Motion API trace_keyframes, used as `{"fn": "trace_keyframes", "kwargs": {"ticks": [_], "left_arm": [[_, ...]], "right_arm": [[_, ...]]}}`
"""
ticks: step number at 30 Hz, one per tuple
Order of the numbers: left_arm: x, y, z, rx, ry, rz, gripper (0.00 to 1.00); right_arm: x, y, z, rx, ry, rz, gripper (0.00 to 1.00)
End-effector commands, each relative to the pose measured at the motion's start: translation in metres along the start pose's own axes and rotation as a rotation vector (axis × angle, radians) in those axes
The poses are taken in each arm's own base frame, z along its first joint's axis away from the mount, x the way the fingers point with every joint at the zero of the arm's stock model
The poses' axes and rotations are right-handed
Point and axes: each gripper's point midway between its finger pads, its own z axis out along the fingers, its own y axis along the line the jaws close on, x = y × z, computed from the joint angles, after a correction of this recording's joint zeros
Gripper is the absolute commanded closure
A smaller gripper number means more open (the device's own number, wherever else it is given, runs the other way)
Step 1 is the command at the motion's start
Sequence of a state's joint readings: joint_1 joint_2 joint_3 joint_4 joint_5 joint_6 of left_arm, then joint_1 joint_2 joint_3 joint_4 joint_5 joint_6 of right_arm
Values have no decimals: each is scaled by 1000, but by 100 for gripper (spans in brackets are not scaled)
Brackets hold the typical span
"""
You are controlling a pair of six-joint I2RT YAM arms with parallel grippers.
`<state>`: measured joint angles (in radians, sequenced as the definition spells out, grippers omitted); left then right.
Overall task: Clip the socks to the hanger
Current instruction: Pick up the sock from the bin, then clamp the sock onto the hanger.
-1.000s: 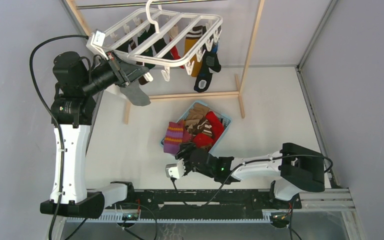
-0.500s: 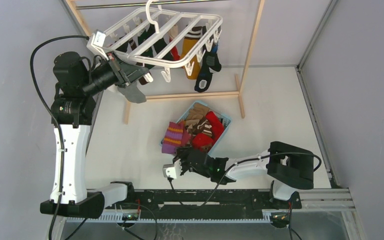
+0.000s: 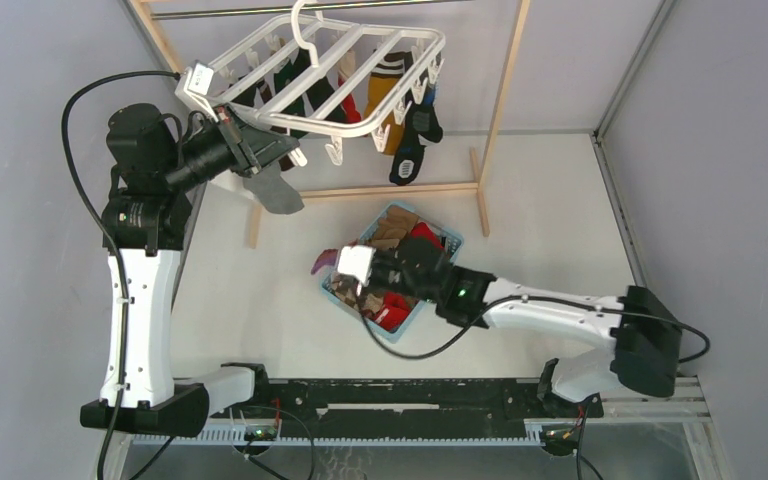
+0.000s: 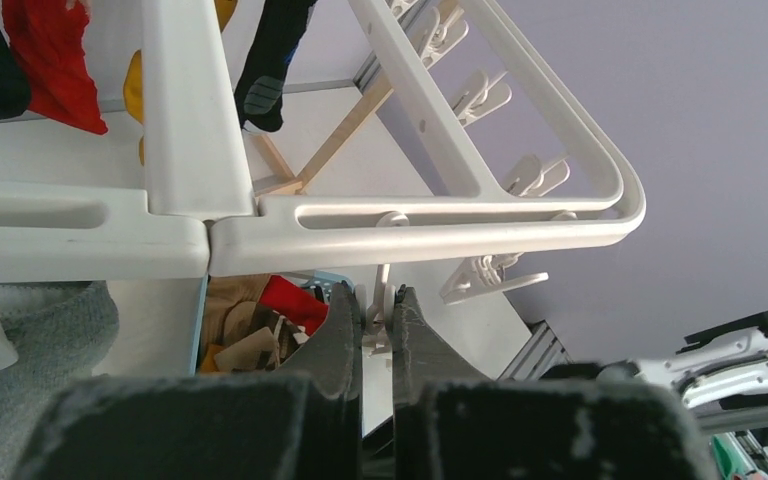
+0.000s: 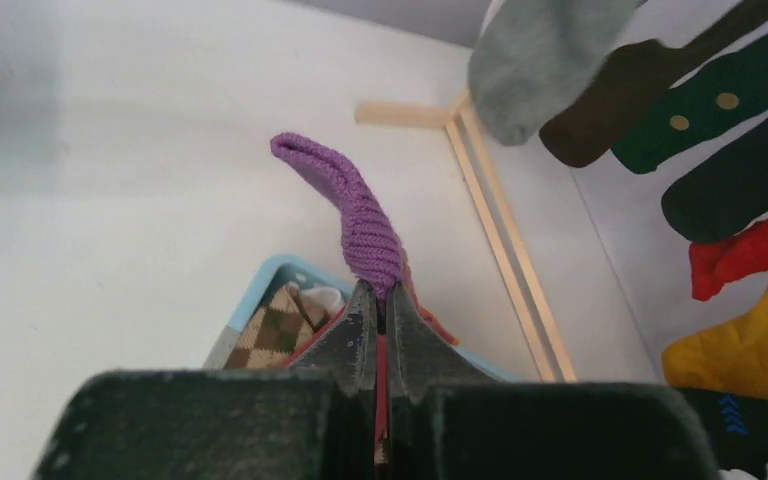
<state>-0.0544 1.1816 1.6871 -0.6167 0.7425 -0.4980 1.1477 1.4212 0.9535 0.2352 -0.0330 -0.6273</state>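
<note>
Our right gripper (image 5: pixel 380 305) pinches the purple ribbed knit sock (image 5: pixel 360 215), whose length stands out beyond the fingertips. The white plastic frame hanger (image 4: pixel 420 235) hangs ahead-left of it, where our left gripper (image 4: pixel 372 295) squeezes a small white clip (image 4: pixel 376 335).

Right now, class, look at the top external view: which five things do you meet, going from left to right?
grey sock → purple sock → mustard sock → wooden rack's right post → right arm's base
</note>
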Motion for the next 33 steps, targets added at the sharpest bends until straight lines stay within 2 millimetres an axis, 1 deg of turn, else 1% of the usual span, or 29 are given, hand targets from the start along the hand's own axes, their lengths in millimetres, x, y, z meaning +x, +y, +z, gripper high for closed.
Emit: {"fn": "trace_keyframes", "kwargs": {"ticks": [1,3,6,9,11,14,16,19,22,27,33], "left_arm": [[-3,-27,-16,68,3,51,100],[-2,-28,-16,77,8,56,100],[1,-29,-16,95,22,61,100],[6,-28,-14,112,41,61,100],[9,-28,-13,124,51,57,100],[11,-30,-12,148,62,58,100],[12,-31,-12,163,69,57,100],[13,-33,-11,181,79,56,100],[14,-33,-10,194,88,60,100],[18,-32,-7,219,110,58,100],[19,-34,-7,242,121,60,100]], "right_arm": [[-53,-8,-22,-104,-97,365,100],[-66,-20,-29,-142,-76,534,100],[-93,-37,-39,-263,-109,787,100],[-116,-54,-44,-337,-170,922,100],[-127,-68,-42,-344,-234,970,100],[-135,-90,-38,-363,-311,1053,100],[-134,-103,-36,-380,-340,1132,100],[-134,-116,-31,-371,-368,1164,100],[-139,-123,-31,-380,-403,1171,100],[-147,-127,-36,-428,-475,1187,100],[-155,-126,-49,-470,-589,1195,100]]}}
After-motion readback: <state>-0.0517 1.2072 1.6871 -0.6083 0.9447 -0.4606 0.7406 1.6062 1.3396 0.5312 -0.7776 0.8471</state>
